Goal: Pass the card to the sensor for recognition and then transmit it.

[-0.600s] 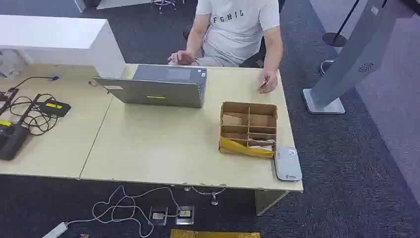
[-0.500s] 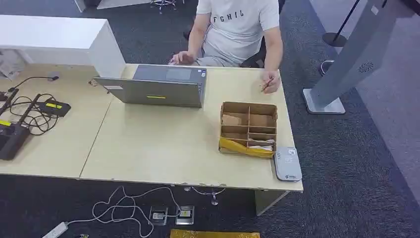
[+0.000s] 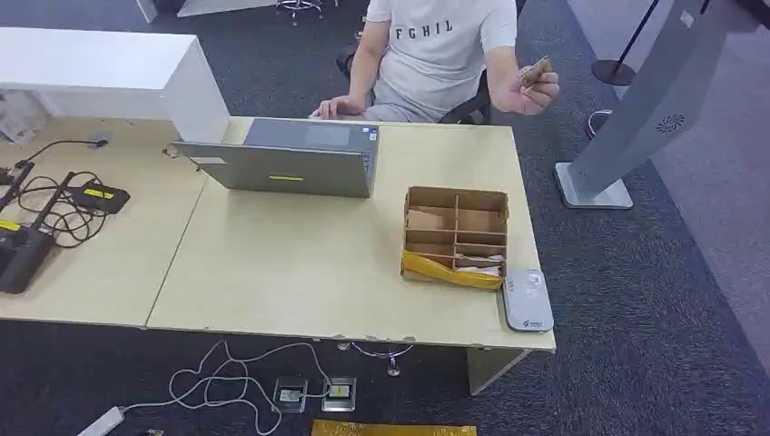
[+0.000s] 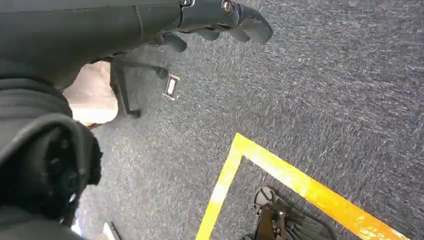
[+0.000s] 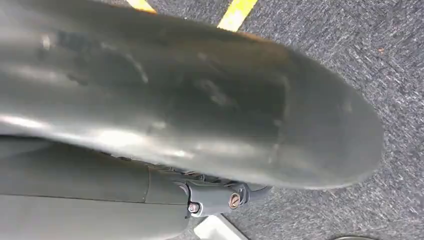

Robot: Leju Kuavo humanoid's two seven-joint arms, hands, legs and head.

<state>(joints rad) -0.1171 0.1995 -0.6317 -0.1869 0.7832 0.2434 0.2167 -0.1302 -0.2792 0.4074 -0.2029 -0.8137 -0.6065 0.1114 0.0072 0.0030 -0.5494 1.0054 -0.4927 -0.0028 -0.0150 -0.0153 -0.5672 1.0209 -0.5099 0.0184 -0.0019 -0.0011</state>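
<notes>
Here, a person's hand [image 3: 538, 89] holds a small tan card [image 3: 535, 71] aloft beyond the pale wooden surface [image 3: 300, 263], well above the grey card sensor [image 3: 528, 299]. The left robot hand [image 4: 220, 22] hangs with fingers open on nothing; the right robot hand's state cannot be told.

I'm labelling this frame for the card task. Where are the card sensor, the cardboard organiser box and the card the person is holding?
card sensor [image 3: 528, 299]: head view, middle of its grey top face.
cardboard organiser box [image 3: 457, 221]: head view, central divider.
card [image 3: 536, 70]: head view, the part above the person's raised fingers.
</notes>
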